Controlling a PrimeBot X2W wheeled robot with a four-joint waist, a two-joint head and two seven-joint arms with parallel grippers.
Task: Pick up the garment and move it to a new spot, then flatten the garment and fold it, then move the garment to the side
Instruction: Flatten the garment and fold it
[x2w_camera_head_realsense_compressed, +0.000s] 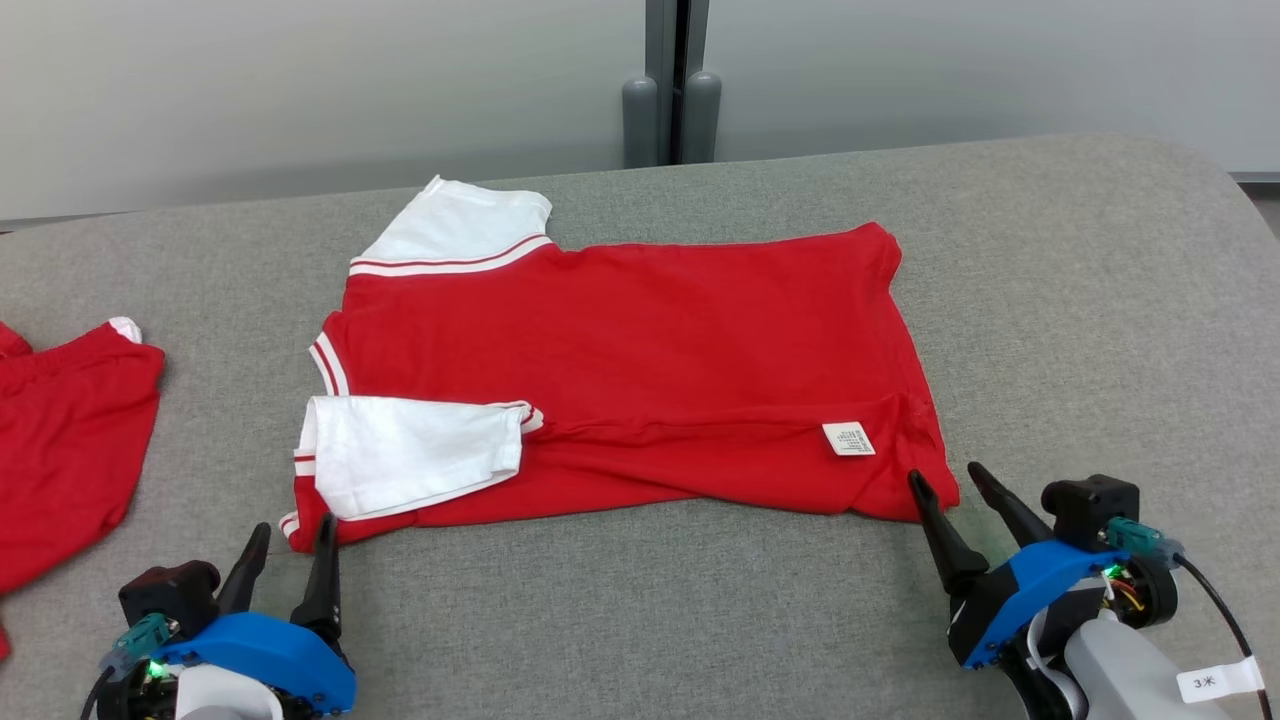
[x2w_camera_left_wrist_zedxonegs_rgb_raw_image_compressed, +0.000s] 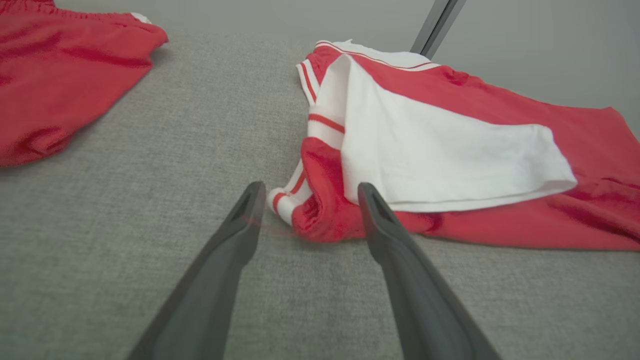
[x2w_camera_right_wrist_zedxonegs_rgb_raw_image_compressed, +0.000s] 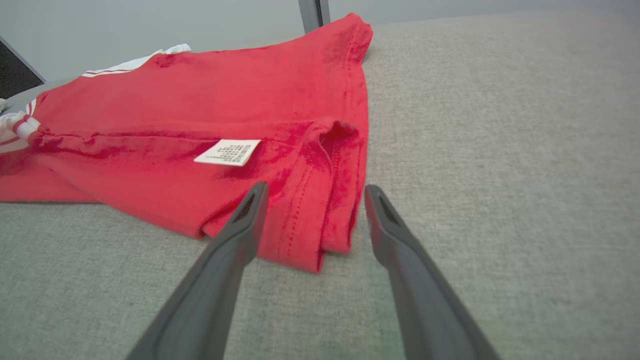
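The garment (x2w_camera_head_realsense_compressed: 640, 340) is a red shirt with white sleeves, lying folded along its near edge on the grey table (x2w_camera_head_realsense_compressed: 1050, 300). A white label (x2w_camera_head_realsense_compressed: 848, 438) shows near its right end. My left gripper (x2w_camera_head_realsense_compressed: 293, 540) stands open at the shirt's near-left corner (x2w_camera_left_wrist_zedxonegs_rgb_raw_image_compressed: 320, 220), which lies between the spread fingers in the left wrist view. My right gripper (x2w_camera_head_realsense_compressed: 945, 478) is open at the near-right corner (x2w_camera_right_wrist_zedxonegs_rgb_raw_image_compressed: 320, 235), its fingers on either side of the hem. Neither holds the cloth.
Another red garment (x2w_camera_head_realsense_compressed: 60, 440) lies at the table's left edge, also in the left wrist view (x2w_camera_left_wrist_zedxonegs_rgb_raw_image_compressed: 60, 75). A grey post (x2w_camera_head_realsense_compressed: 672, 80) stands behind the table against the pale wall. Bare grey surface extends to the right of the shirt.
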